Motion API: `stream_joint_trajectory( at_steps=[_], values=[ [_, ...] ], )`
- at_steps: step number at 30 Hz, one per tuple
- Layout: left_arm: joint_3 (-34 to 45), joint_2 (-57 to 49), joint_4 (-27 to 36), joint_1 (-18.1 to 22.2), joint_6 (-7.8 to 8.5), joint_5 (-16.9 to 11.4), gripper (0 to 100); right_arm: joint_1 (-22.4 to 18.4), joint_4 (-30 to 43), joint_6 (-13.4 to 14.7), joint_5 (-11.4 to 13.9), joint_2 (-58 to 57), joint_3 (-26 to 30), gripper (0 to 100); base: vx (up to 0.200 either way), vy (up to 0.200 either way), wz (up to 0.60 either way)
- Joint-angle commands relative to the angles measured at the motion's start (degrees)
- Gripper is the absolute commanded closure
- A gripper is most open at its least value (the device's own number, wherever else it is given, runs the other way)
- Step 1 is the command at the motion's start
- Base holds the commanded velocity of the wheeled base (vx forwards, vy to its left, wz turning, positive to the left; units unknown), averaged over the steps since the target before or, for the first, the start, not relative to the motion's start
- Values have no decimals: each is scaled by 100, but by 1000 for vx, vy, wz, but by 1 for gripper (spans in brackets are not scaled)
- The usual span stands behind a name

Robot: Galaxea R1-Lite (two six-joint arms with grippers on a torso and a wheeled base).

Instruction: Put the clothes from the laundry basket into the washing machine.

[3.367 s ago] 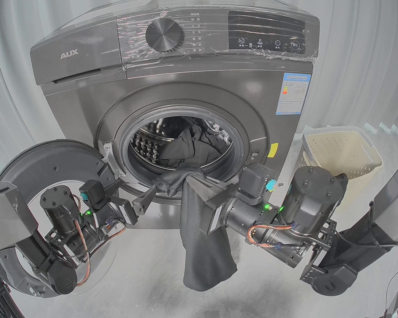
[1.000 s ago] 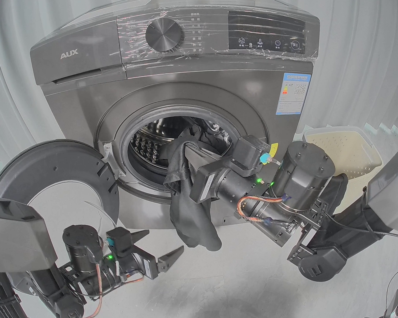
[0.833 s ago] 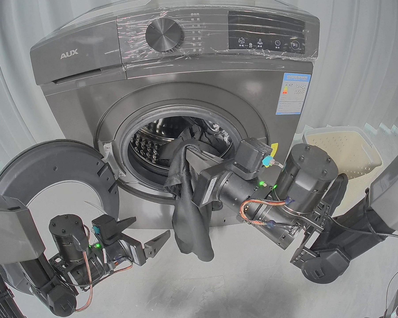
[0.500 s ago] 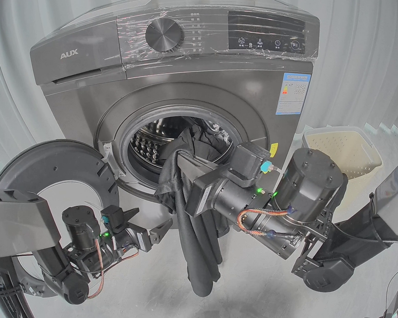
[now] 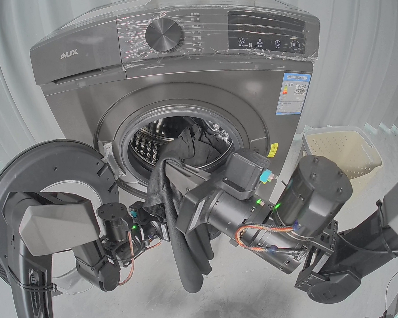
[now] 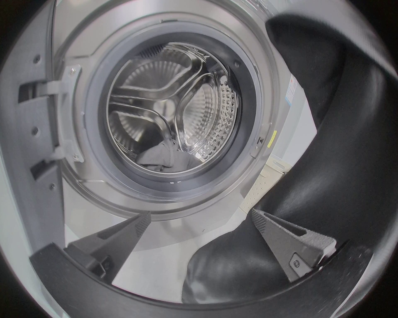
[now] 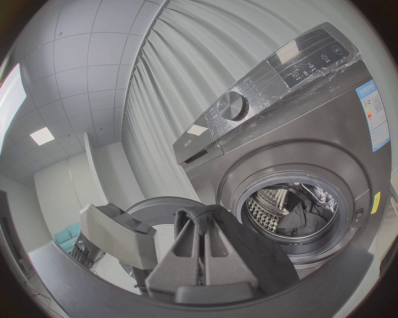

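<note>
Jaws of the right gripper (image 7: 203, 225) pinch a fold of the long black cloth garment (image 5: 191, 259); they are just in front of the grey front-loading washing machine (image 5: 177, 85), so most of the garment dangles below them; the left gripper (image 6: 199, 215) has dropped low down, spread wide just beside the hanging loop; a second grasp looks needed to feed it in.

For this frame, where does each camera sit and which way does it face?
Head view: up on the robot, facing down at the grey front-loading washing machine; both arms in front.
Left wrist view: in front, facing into the steel drum; open left gripper by the black garment.
Right wrist view: facing the machine; right gripper shut on that garment.
Shared: the drum, dark clothes inside.
</note>
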Motion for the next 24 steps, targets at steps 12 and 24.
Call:
stream_joint_trajectory(
  at_steps=[12,24],
  values=[
    [704,-391,-10,-190,18,-33,0,-534,293,11,124,626,-926,100,0,0,0],
    [774,-409,-10,-357,18,-15,0,-472,689,99,62,705,-1260,100,0,0,0]
  ],
)
